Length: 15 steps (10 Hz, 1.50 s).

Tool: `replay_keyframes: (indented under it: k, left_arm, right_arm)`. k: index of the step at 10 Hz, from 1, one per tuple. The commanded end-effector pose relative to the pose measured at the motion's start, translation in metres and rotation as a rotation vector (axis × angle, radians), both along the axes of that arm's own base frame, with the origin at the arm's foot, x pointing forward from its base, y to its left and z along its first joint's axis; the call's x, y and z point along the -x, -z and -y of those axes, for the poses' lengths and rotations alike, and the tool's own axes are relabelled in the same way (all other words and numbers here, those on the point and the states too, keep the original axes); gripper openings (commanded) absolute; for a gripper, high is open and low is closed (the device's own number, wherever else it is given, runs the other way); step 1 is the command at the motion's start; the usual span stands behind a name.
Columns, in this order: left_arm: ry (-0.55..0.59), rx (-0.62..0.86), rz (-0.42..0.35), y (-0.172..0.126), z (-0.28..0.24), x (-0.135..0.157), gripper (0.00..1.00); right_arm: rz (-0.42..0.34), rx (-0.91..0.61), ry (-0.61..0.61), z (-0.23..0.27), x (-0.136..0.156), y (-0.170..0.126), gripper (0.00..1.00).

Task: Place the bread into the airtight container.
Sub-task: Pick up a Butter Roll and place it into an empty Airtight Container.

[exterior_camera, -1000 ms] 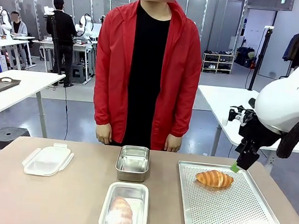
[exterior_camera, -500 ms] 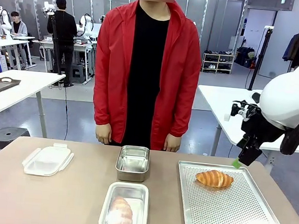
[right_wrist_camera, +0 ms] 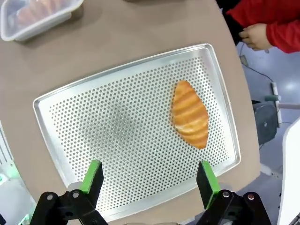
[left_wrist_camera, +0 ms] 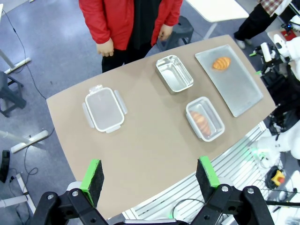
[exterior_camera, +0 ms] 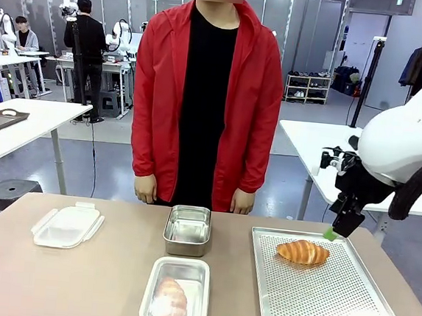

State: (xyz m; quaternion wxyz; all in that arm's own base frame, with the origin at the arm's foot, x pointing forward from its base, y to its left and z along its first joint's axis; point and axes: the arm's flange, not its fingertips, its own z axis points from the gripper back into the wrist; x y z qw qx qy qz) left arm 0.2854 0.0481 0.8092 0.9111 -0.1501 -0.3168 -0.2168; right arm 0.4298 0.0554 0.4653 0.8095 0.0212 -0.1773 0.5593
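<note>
right gripper (right_wrist_camera: 147,180), jaws spread, hovers over the tray (exterior_camera: 331,309) near 1 bread (exterior_camera: 302,252); left gripper (left_wrist_camera: 150,180), jaws spread, hangs high above the table (left_wrist_camera: 145,150).

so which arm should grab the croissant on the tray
Right. The right gripper, open, hangs near the croissant on the perforated tray; the left gripper is high above the table, far off.

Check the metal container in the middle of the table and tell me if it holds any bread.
No, the metal container shows a bare, empty bottom in the left wrist view.
</note>
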Motion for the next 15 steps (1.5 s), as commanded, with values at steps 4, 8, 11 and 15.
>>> replay_keyframes:
  k: [4, 8, 11, 15]
  left_arm:
    - [0.014, -0.011, 0.003, 0.0, 0.0, 0.002, 1.0]
    - [0.014, -0.011, 0.003, 0.0, 0.0, 0.002, 1.0]
    - [0.014, -0.011, 0.003, 0.0, 0.0, 0.002, 1.0]
    - [0.014, -0.011, 0.003, 0.0, 0.0, 0.002, 1.0]
  right_arm:
    - [-0.022, 0.111, -0.106, -0.018, -0.048, 0.049, 1.0]
    - [-0.047, 0.162, -0.174, -0.024, -0.073, 0.083, 1.0]
    - [-0.055, 0.191, -0.203, -0.018, -0.105, 0.1, 1.0]
    - [-0.092, 0.245, -0.156, -0.015, -0.142, 0.12, 1.0]
